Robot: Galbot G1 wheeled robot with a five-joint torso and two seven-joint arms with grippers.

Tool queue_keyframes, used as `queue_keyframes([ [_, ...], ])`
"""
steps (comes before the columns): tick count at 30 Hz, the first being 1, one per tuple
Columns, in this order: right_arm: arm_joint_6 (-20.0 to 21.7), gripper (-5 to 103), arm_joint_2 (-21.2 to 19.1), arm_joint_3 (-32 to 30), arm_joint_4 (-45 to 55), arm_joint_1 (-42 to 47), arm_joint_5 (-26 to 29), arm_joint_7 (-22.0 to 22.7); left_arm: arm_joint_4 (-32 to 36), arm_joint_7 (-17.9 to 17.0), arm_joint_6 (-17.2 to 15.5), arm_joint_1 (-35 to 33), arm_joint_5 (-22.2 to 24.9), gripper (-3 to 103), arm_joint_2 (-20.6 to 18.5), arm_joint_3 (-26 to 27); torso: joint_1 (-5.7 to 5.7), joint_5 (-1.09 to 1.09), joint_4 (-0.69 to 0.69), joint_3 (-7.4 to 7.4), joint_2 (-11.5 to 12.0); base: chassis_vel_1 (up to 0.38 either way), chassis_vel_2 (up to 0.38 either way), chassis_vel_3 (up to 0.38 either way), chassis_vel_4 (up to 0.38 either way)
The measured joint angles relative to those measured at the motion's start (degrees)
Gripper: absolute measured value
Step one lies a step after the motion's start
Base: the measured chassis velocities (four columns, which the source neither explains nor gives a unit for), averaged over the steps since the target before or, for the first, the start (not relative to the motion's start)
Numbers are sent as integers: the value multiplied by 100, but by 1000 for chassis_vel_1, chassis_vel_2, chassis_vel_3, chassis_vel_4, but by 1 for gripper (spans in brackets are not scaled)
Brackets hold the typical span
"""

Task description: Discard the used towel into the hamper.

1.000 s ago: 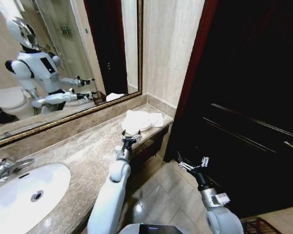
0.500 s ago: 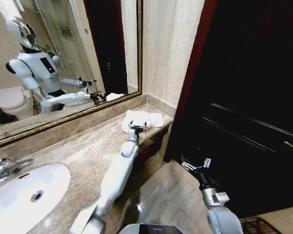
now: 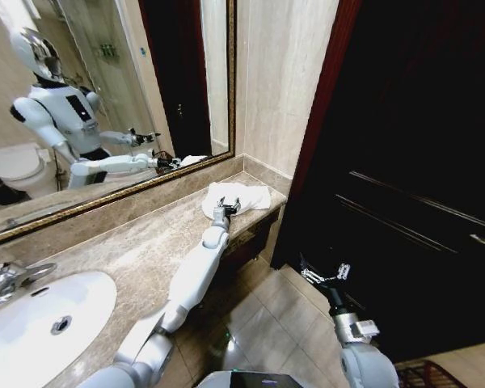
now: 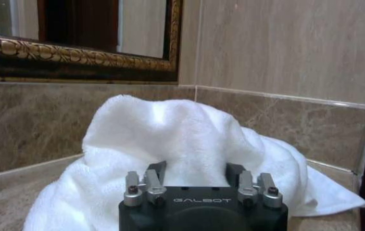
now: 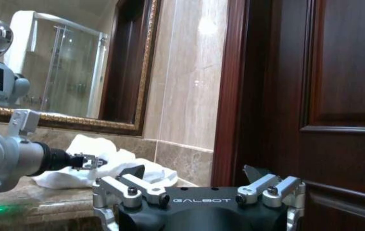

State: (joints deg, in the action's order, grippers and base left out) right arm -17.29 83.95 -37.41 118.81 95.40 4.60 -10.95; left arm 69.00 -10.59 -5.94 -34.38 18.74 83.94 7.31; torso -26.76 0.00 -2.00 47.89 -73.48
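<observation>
Reaching far across the marble counter (image 3: 137, 259), we are holding our left gripper (image 3: 224, 208) right at the near edge of the white towel (image 3: 241, 195), which is lying bunched in the corner where the counter meets the side wall. In the left wrist view the towel (image 4: 189, 144) is sitting straight ahead of the spread fingers (image 4: 158, 169), its folds bulging between them, its long axis running across our line of approach. Our left arm is much the nearer one. Our right gripper (image 3: 323, 275) is hanging open over the tiled floor (image 3: 267, 323) beside the dark wooden door (image 3: 404, 162), well apart from the towel. We are seeing what is probably the hamper's rim (image 3: 424, 374) low at our right.
</observation>
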Motion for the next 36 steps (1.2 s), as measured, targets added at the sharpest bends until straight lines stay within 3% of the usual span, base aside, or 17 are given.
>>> queue_keyframes([
  [4, -5, 100, -6, 5, 15, 12, 0, -5, 40, 33, 21, -39, 37, 50, -10, 0, 0, 0, 1, 0, 0, 0, 0, 0, 0],
  [6, -7, 100, -9, 5, 17, 14, 0, -5, 43, 34, 24, -46, 48, 50, -10, 1, 0, 0, 1, 0, 0, 0, 0, 0, 0],
  [8, -13, 100, -18, 5, 21, 23, 1, -5, 64, 45, 34, -72, 83, 39, -8, 2, 0, 0, 0, 0, 0, 0, 0, 0, 0],
  [10, -13, 100, -25, 6, 23, 26, 4, -6, 74, 53, 38, -82, 95, 39, -7, 3, 0, 0, 0, 0, 0, 0, 0, 0, 0],
  [14, -14, 100, -56, 4, 42, 28, 18, -5, 105, 68, 62, -112, 171, 23, -1, 7, 0, 0, 1, 0, -1, 0, 0, 0, 0],
  [19, -18, 100, -61, 1, 44, 25, 29, -6, 132, 115, 106, -151, 204, 15, -15, 24, 0, 0, 1, 0, -1, 0, 0, 0, 0],
  [22, -40, 100, -49, 5, 27, 20, 31, -20, 219, 123, 175, -228, 274, 3, -42, 56, 0, 0, 1, 0, -1, 0, 0, 0, 0],
  [26, -42, 100, -44, 11, 21, 11, 31, -21, 335, 154, 298, -302, 374, 1, -94, 71, 0, 0, 1, 0, -1, 0, 0, 0, 0],
  [28, -43, 100, -41, 17, 21, 3, 25, -18, 548, 175, 599, -428, 515, 1, -162, 106, 0, 0, 1, 0, -1, 0, 0, 0, 0],
  [30, -42, 100, -42, 20, 22, 3, 23, -15, 662, 177, 653, -488, 548, 1, -186, 121, 0, 0, 1, 0, -1, 0, 0, 0, 0],
  [36, -40, 100, -57, 32, 52, -33, 46, -4, 1748, 166, 789, -1147, 697, 1, -477, 233, 0, 1, 0, -1, -1, 0, 0, 0, 0],
])
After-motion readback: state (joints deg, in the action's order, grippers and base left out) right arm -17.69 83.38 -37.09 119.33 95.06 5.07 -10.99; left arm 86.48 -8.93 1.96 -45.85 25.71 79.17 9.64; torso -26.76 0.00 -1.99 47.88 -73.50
